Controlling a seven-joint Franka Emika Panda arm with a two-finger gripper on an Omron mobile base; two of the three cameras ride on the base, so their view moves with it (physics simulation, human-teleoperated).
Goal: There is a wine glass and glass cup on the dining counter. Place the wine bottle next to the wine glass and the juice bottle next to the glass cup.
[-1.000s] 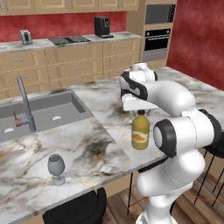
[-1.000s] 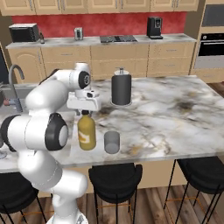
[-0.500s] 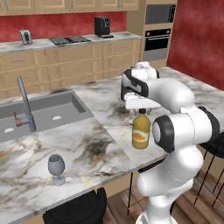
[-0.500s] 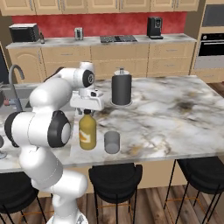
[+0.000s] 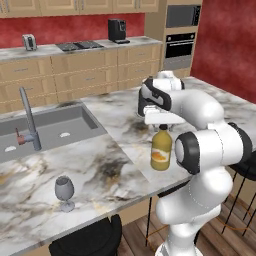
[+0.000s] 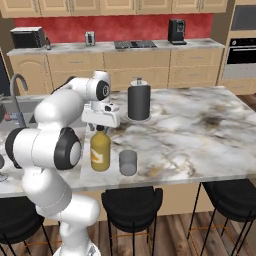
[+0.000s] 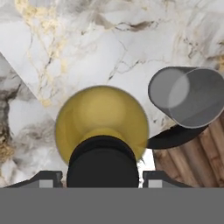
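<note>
Nothing much had shifted since the earlier pictures: you saw the juice bottle (image 5: 161, 149) standing at the same spot on the dining counter (image 5: 115, 165), centre-right of the left base view, and the gripper (image 5: 163, 124) sitting over its black cap just as it had before. In the hand view the cap nearly filled the gap between the two dark tips at the bottom edge, so you could take the jaws as wide apart, one tip on each side of the juice bottle's cap, though whether they truly pinched it was hard to confirm. The glass cup (image 6: 128, 162) stood just beside the bottle, lower centre of the right base view, apart from it. The wine glass (image 5: 64, 192) stood well away at lower left of the left base view. You should have judged the bottle as stiff, bottom-heavy and smooth-sided; held by the cap it could swing, so the neck under the cap looked the safer hold. The cup and stemmed glass looked light, fragile and easy to tip.
</note>
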